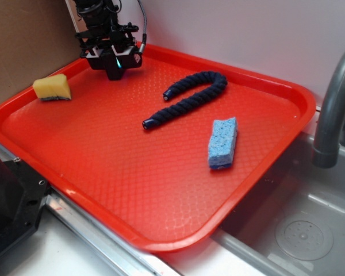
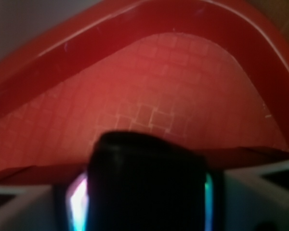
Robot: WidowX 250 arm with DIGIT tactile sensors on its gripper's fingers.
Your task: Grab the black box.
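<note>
The black box (image 1: pixel 114 70) is a small matte black block held between my fingers at the far left corner of the red tray (image 1: pixel 161 172). My gripper (image 1: pixel 114 60) is shut on it, pointing down. In the wrist view the black box (image 2: pixel 147 183) fills the gap between my two lit pads (image 2: pixel 79 202), with the tray's corner rim (image 2: pixel 62 53) behind it. I cannot tell whether the box touches the tray floor or hangs just above it.
A yellow sponge (image 1: pixel 52 87) lies at the tray's left edge. A dark navy rope (image 1: pixel 190 98) curves across the middle. A blue sponge (image 1: pixel 223 142) lies to the right. A grey faucet (image 1: pixel 333 109) and sink (image 1: pixel 299 230) are at the right.
</note>
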